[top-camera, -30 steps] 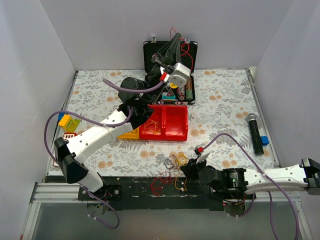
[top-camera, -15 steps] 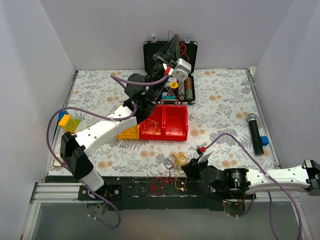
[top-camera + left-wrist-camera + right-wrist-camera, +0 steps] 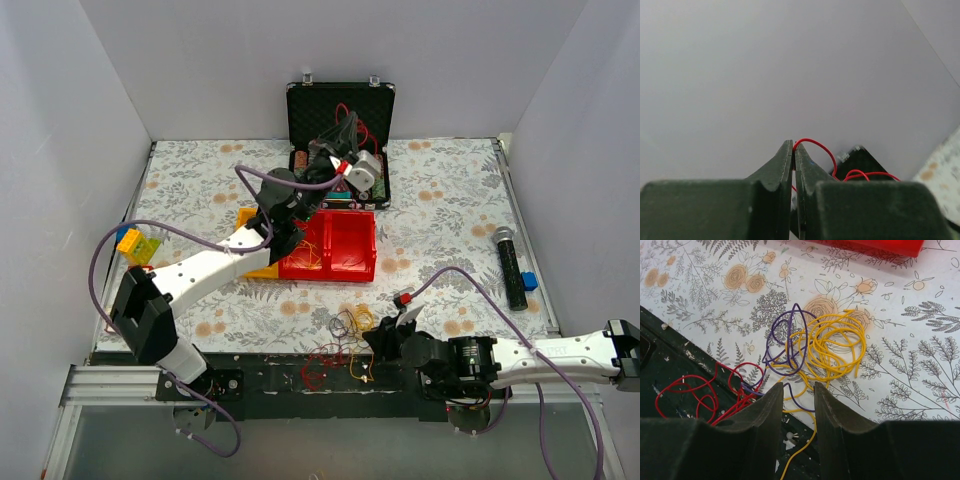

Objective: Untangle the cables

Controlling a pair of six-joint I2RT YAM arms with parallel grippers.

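Observation:
A tangle of thin cables lies at the table's near edge: a yellow bunch [image 3: 836, 346], a purple loop [image 3: 783, 342] and a red bunch [image 3: 692, 396] half on the black rail. In the top view the tangle [image 3: 349, 322] sits just left of my right gripper [image 3: 374, 341]. My right gripper [image 3: 799, 388] is open and low, with purple and yellow strands between its fingers. My left gripper [image 3: 337, 136] is over the open black case [image 3: 300, 101]. In the left wrist view it [image 3: 794, 145] is shut on a red wire [image 3: 821, 149] that trails down into the case.
A red two-compartment bin [image 3: 331, 244] with some wire in it stands mid-table, with a yellow bin beside it. A black microphone [image 3: 510, 264] and a blue piece [image 3: 529, 281] lie at the right. Yellow and blue blocks [image 3: 135, 243] sit at the left edge.
My left gripper has come down and back from the top of the case lid, still holding the red wire. My right gripper has barely moved.

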